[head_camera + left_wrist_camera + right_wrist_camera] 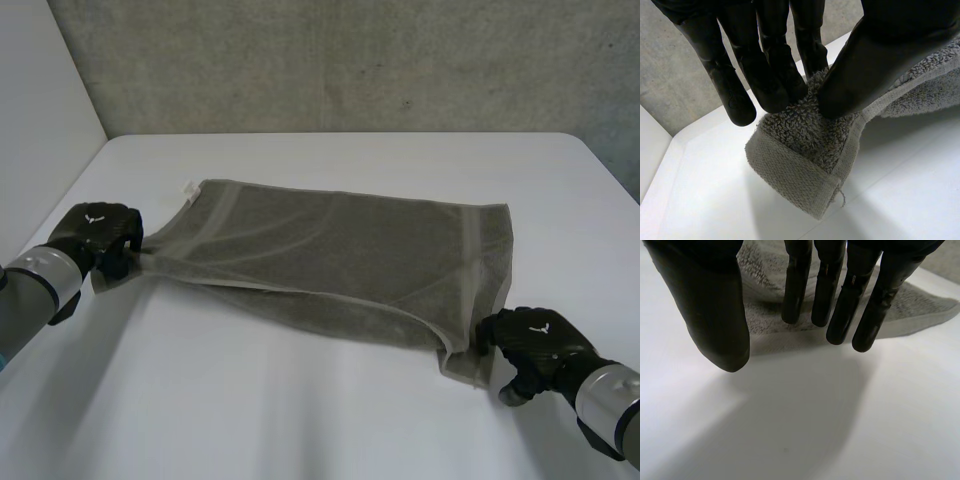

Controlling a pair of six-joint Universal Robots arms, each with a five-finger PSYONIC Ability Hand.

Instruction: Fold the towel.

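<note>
We see the grey towel (340, 250) lying spread on the white surface (300, 410), with a second layer showing along its near edge. A small white tag (188, 189) sits at its far left corner; it is too small for us to read. The left hand (865, 60) pinches the near left corner between thumb and fingers. The right hand (715, 305) is relaxed, fingers straight, holding nothing, just beside the near right corner.

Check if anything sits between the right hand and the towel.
Nothing visible. The right hand is open beside the near corner of the towel; the left hand pinches a corner at the other end.
</note>
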